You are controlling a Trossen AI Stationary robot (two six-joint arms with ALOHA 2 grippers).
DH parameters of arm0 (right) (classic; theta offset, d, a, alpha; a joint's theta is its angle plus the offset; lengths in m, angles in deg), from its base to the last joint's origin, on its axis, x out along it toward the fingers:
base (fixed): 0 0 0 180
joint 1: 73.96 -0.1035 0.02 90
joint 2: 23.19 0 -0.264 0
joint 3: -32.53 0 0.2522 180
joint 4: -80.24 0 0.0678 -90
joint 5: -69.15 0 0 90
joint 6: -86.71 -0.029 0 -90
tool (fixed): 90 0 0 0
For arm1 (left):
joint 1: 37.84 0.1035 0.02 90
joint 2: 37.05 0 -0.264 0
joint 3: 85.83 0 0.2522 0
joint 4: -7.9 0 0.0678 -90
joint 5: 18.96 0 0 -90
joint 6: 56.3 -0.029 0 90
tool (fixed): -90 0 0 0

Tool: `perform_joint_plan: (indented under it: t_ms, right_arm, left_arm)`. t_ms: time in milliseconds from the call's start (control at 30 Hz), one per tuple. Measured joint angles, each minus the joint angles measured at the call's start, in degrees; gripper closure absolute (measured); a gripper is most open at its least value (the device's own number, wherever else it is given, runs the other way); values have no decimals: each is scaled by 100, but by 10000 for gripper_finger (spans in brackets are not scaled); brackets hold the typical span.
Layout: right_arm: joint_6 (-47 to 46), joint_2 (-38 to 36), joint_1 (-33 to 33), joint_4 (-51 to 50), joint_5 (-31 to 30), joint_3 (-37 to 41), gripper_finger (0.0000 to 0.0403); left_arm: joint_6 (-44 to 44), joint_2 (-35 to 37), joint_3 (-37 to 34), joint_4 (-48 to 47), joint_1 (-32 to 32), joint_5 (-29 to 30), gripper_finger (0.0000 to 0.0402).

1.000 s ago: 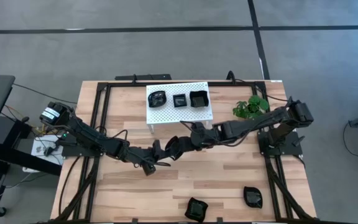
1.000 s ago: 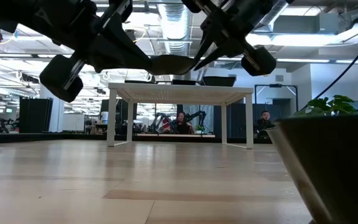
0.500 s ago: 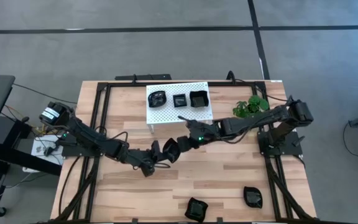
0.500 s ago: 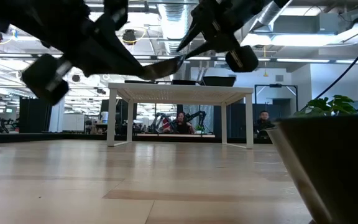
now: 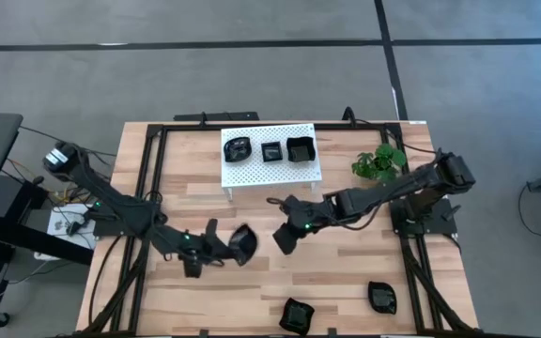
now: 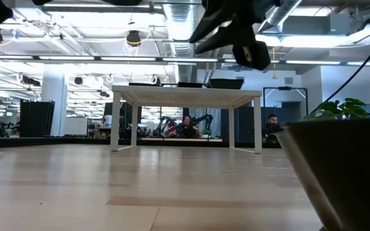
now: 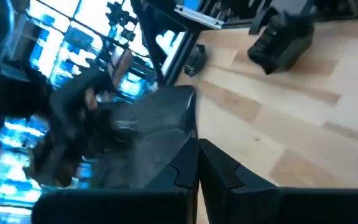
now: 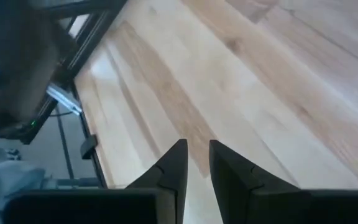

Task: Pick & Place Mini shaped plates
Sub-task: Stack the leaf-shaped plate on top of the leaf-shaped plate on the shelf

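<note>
Black and glossy, one mini plate (image 5: 243, 241) is held at its edge by the left gripper (image 5: 225, 248), whose fingers (image 7: 219, 174) are pressed together on it above the middle of the wooden table (image 5: 346, 263). The same plate (image 7: 148, 140) is seen in the left wrist view lying against those fingers, raised off the wood.

A little apart, toward the table's centre, the right gripper (image 5: 283, 238) is found hanging over bare boards. Its fingers (image 8: 174, 163) are parted by a narrow gap, and nothing is seen between them.

Farther out, three plates are set in a row on the white perforated rack (image 5: 252, 169) at the far side: a rounded one (image 5: 238, 147), a small square one (image 5: 271, 151) and a larger square one (image 5: 300, 148). Two more plates are lying on the near edge, one (image 5: 296, 314) near the middle and another (image 5: 381, 297) to its right. A small green plant (image 5: 378, 161) is placed beside the rack, close to the right arm's base.
</note>
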Motion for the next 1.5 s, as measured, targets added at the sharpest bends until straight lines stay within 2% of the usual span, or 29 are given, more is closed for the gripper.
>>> perform_joint_plan:
  t_ms: [167,367,467,567,733,867,1033,1233,1500]
  right_arm:
    - [44,-1,-185,266,-246,0,341]
    - [84,-1,-429,374,-264,0,341]
    - [86,-1,-628,374,-276,0,341]
    - [84,6,-785,379,-322,0,341]
    - [85,6,-866,377,-475,0,341]
    - [114,6,-849,377,-479,0,341]
    - [175,6,-778,369,-476,0,341]
    - [280,8,-715,368,-478,0,341]
    - [279,10,-665,368,-478,0,341]
  left_arm:
    - [517,602,0,-815,35,-626,393]
    - [60,1179,-7,-982,321,-164,392]
    - [-364,1503,-7,-1128,768,-300,394]
    - [-526,1772,-7,-1275,1412,-870,393]
    - [-892,1890,-4,-1436,2780,-2349,394]
    - [-1292,1890,-4,-1654,3849,-3049,394]
    - [-1313,1890,-4,-1663,4985,-4072,393]
    - [-1142,1788,-2,-1660,5838,-4157,394]
    - [-1013,1025,-2,-1646,6221,-4170,393]
